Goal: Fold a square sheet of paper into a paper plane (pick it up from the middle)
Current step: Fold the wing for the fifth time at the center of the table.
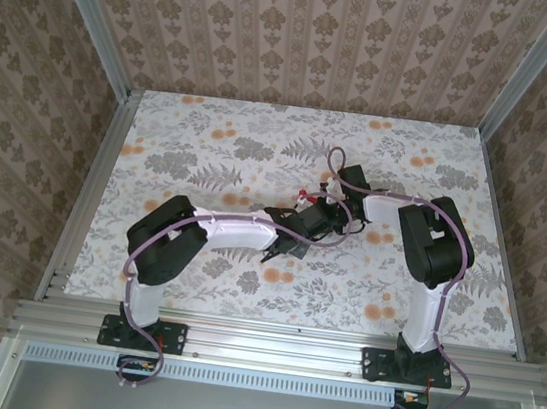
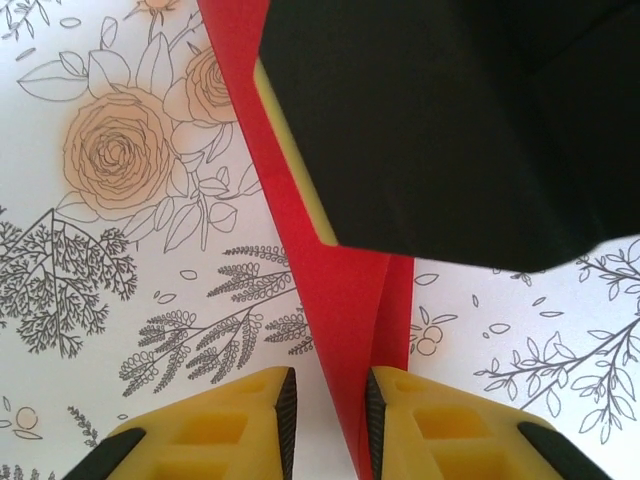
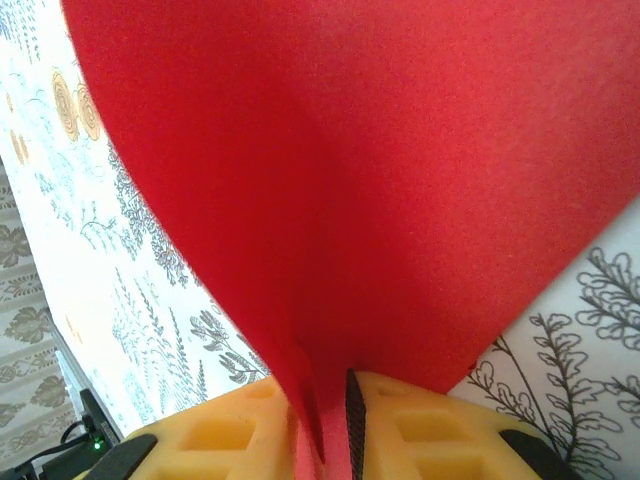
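Note:
The red sheet of paper [image 2: 345, 300] is folded into a narrow, layered, pointed shape and hangs above the table between both grippers. My left gripper [image 2: 330, 425] has it between its jaws. The paper lies against the right pad [image 2: 373, 420], and a gap separates it from the left pad [image 2: 285, 420]. My right gripper [image 3: 322, 425] is part open around a fold of the paper [image 3: 380, 180], which spreads wide above its fingers. In the left wrist view the right gripper's black body [image 2: 450, 130] sits just above, one yellow finger along the paper. In the top view both wrists meet mid-table, with a bit of red paper [image 1: 301, 194] showing.
The table [image 1: 209, 156] has a white cloth printed with flowers and leaves. Aluminium rails [image 1: 275, 346] frame it at the front and sides, and patterned walls close it in. Open cloth lies all round the two wrists.

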